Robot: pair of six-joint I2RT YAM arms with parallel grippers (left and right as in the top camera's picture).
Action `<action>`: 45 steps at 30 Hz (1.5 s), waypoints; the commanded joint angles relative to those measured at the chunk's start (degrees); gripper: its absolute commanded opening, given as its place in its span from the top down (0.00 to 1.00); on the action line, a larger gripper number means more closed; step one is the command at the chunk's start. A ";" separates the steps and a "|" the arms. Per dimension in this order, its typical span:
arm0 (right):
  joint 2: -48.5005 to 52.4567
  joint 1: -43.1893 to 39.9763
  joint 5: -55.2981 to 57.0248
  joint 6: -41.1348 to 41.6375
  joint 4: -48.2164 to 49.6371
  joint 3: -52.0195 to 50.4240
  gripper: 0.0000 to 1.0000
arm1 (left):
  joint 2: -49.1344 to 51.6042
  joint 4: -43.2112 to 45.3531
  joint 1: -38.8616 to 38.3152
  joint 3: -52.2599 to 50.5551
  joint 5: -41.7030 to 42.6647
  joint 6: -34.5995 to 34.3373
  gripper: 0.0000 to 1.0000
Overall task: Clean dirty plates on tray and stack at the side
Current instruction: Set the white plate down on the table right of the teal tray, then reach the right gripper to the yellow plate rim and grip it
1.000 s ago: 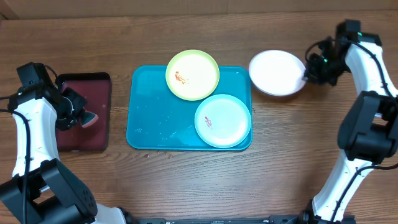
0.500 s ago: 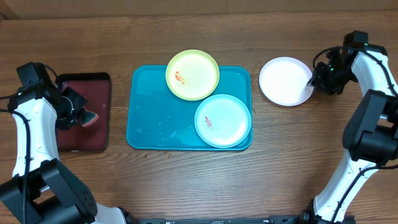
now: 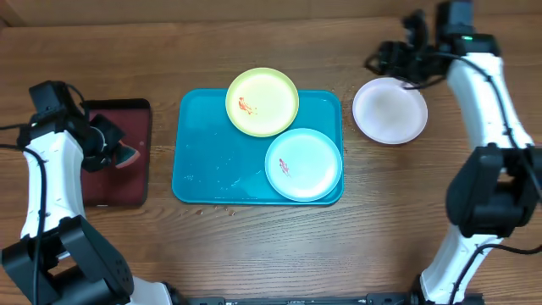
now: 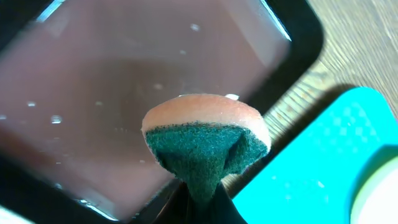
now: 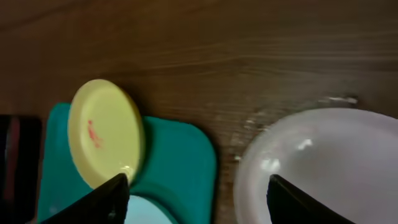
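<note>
**Overhead view.** We see the teal tray (image 3: 212,157) lying in the middle of the wooden table (image 3: 406,220). The yellow-green plate (image 3: 262,102) sits at the tray's far edge, overlapping the rim, and bears a red smear (image 3: 246,106). The aqua plate (image 3: 303,163) lies in the tray's near right corner and also carries a small red mark. The white plate (image 3: 389,111) rests flat on the table just to the right of the tray, apart from it. The right gripper (image 3: 391,63) hangs near the white plate's far edge. On the left, the left gripper (image 3: 108,146) holds a sponge (image 3: 125,158) over the dark red tray (image 3: 114,186), which lies beside the teal tray.

**Left wrist view.** We find the left jaws pressed together on the sponge, pinching its green scouring layer, with the orange layer farthest from the fingers. The dark red tray fills most of the background, its surface dotted with small bright specks. A rounded corner of the teal tray enters at the lower right.

**Right wrist view.** We see the right gripper's fingers (image 5: 106,199) spread wide at the two lower corners, with nothing held between them. The white plate lies on the table at the right. The yellow-green plate, smear uppermost, overlaps the tray's rim at the left. A sliver of the aqua plate shows at the bottom edge.
</note>
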 commanded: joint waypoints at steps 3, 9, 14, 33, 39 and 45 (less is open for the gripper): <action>3.06 11.69 13.86 2.93 7.04 -0.22 0.25 | 0.17 0.48 -3.21 -0.22 1.16 2.62 0.96; 8.28 19.15 22.97 2.67 15.87 -0.22 0.25 | 0.17 0.39 -5.99 -0.22 1.16 2.86 0.96; 12.63 21.86 24.65 2.36 21.14 -0.24 0.17 | 0.17 0.37 -7.80 -0.22 1.16 3.91 0.96; 16.81 25.51 24.63 -3.56 24.72 -0.24 0.70 | 0.17 0.52 -8.90 -0.22 1.55 3.89 0.96; 16.81 26.14 23.23 -2.27 22.67 -0.24 0.94 | 0.17 0.81 -8.90 -0.22 1.55 3.89 0.96; 16.81 29.20 21.81 0.59 19.45 -0.24 0.96 | 0.17 0.92 -8.92 -0.22 1.60 3.89 0.96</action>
